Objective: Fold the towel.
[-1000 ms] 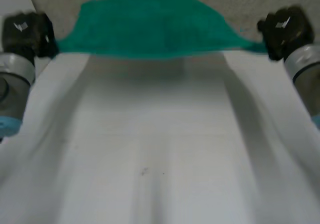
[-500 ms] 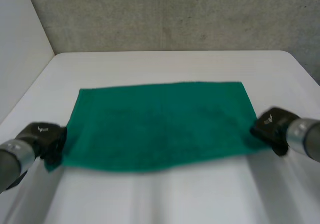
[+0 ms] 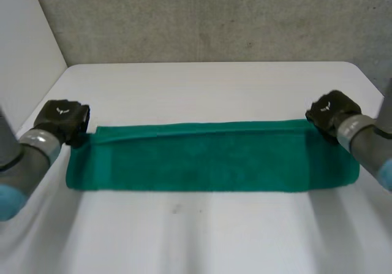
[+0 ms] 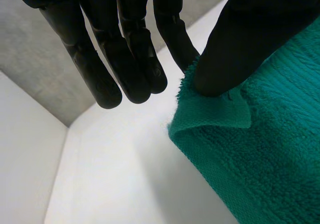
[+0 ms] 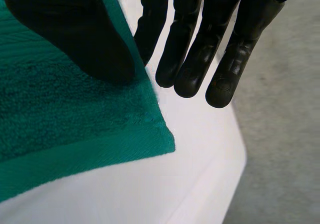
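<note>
Partly folded over since half a second ago, green towel (image 3: 208, 160) still has its held edge above the table; left hand (image 3: 61, 119) and right hand (image 3: 331, 111) apparently pinch its far corners.

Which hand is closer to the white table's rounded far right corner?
Right. The right hand pinches the partly folded green terry towel's far corner just short of that table corner; the left hand pinches the towel's opposite far corner, the towel's whole length away.

One towel (image 3: 208, 163), one table (image 3: 202, 237), two hands (image 3: 61, 118) (image 3: 331, 110)
</note>
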